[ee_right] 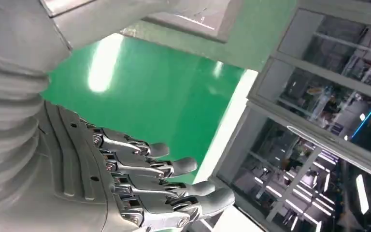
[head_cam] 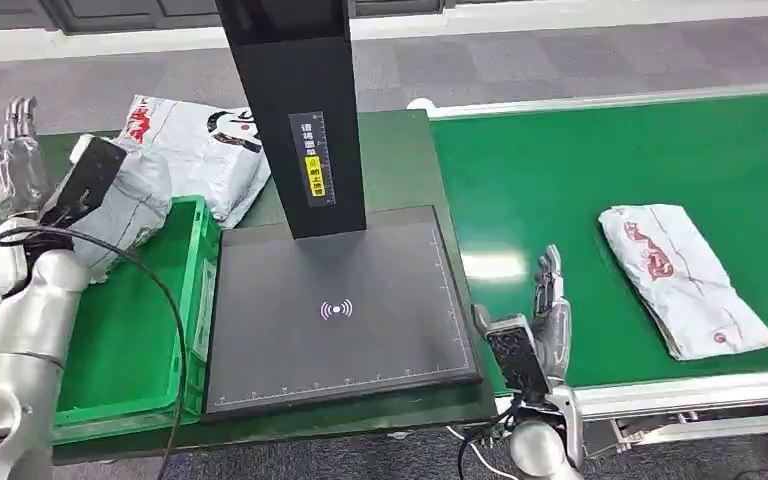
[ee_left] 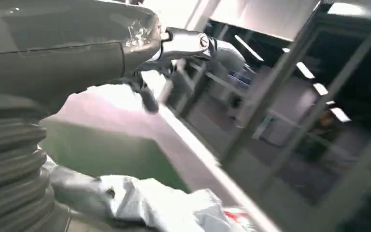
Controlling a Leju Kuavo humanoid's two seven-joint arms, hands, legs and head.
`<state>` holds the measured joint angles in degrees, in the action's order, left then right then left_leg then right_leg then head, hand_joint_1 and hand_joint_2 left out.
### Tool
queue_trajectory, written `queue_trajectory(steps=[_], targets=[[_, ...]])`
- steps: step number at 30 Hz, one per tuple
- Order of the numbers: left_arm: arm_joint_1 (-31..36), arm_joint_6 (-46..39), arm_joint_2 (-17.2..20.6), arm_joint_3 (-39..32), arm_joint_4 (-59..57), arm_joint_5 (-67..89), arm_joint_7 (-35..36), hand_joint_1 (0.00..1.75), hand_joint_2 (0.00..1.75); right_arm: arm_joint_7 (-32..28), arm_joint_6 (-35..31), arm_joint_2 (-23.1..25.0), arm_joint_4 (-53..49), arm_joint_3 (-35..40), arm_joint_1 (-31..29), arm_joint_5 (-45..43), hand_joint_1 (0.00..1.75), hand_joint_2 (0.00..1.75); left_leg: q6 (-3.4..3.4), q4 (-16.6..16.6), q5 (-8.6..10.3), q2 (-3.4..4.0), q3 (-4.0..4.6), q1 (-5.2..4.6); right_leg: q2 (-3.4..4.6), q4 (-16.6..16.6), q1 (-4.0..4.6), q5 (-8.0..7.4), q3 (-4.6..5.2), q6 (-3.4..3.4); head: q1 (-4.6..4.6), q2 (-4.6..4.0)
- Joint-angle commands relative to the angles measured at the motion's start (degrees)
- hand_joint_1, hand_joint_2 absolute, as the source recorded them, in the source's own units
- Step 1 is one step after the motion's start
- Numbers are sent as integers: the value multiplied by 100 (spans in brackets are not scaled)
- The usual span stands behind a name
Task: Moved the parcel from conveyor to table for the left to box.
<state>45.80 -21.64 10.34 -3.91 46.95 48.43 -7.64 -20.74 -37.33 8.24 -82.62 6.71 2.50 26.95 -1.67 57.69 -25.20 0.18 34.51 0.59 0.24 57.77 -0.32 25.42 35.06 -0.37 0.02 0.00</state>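
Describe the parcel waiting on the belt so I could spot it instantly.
Find the green conveyor belt right of the dark scanner table. The parcel is a flat white bag with red print, lying alone beyond the right hand, unlike the bags by the green crate.

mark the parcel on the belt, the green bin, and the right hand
parcel on the belt (head_cam: pixel 685 277), head view, middle of the white bag.
green bin (head_cam: pixel 189 300), head view, its right wall.
right hand (head_cam: pixel 550 310), head view, back of the palm.

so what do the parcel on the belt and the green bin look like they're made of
The parcel looks like a soft grey-white plastic mailer: thin, wrinkled film with a slight sheen and red print. The green bin appears to be rigid moulded plastic, judging by its straight, ribbed wall and even colour.
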Motion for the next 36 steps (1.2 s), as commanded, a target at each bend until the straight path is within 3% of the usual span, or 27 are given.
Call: queue_trajectory(steps=[1,4,8,11,14,15,21,25,30,33,34,35,36], targets=[[-47,-313,-526,35,1092,-1148,-388,0,175,-61,-53,-121,76,-364,-14,-120,0,175,6,-3,1,-17,-3,-1,-18,-5,-1,4,-10,4,0,0],[83,-596,-512,21,1169,-1439,-468,0,175,-75,-96,-145,94,-335,-51,-158,0,175,10,-4,-1,-26,-12,0,-28,-9,2,6,-24,7,0,0],[78,-379,-570,127,1429,-1987,-470,0,175,-74,-127,-147,13,-340,-39,-157,0,175,7,0,0,-19,-3,-1,-21,-3,1,4,-11,5,0,0],[71,-32,-559,375,1460,-2056,-172,0,175,-77,-149,-122,-87,-374,54,-147,0,175,8,-1,1,-27,-7,2,-28,-9,4,5,-18,5,0,0],[22,763,-658,471,1416,-2696,-42,0,175,-41,-149,-138,-141,-448,104,-85,0,175,6,-1,1,-22,-7,0,-23,-5,1,5,-12,4,0,0],[-172,1404,-752,566,1429,-3261,-140,0,175,31,-159,-137,-70,-503,38,53,0,175,10,-8,1,-30,-19,-1,-32,-13,0,7,-28,7,0,0],[-493,1450,-880,901,1398,-3667,-407,0,175,77,-91,-100,38,-629,-112,199,0,175,11,-11,0,-18,-24,-8,-16,-14,-5,3,-33,8,0,0],[-1076,1799,-1479,1497,1076,-3929,-793,0,175,300,-12,-233,169,-846,-320,387,0,175,11,-19,2,-22,-29,-9,-23,-22,-6,2,-40,8,0,0],[-1087,1698,-1533,1639,918,-4133,-936,0,175,294,74,-231,209,-937,-355,411,0,175,14,-6,-2,-35,-14,-13,-34,-11,-21,5,-27,10,0,0],[-1357,1688,-1835,1951,456,-4224,-1074,0,175,623,731,-537,742,-1052,-691,-2,0,175,19,-17,-3,-32,-28,-15,-31,-25,-20,2,-46,13,2,0],[-1395,1610,-1953,2084,98,-4269,-1234,0,175,860,1190,-689,1214,-1110,-887,-301,0,0,15,-11,-6,-17,-21,-16,-17,-15,-20,2,-31,10,0,0],[-1375,1486,-2045,2141,-198,-4280,-1382,0,175,786,1233,-761,1574,-1159,-1035,-351,0,0,20,-27,-4,-12,-43,-21,-13,-31,-24,-2,-51,13,0,0],[-1346,1402,-2122,2186,-456,-4308,-1524,0,175,626,1112,-824,1925,-1166,-1184,-273,0,175,18,-21,-11,-7,-43,-17,-9,-31,-25,-3,-53,11,0,0]])
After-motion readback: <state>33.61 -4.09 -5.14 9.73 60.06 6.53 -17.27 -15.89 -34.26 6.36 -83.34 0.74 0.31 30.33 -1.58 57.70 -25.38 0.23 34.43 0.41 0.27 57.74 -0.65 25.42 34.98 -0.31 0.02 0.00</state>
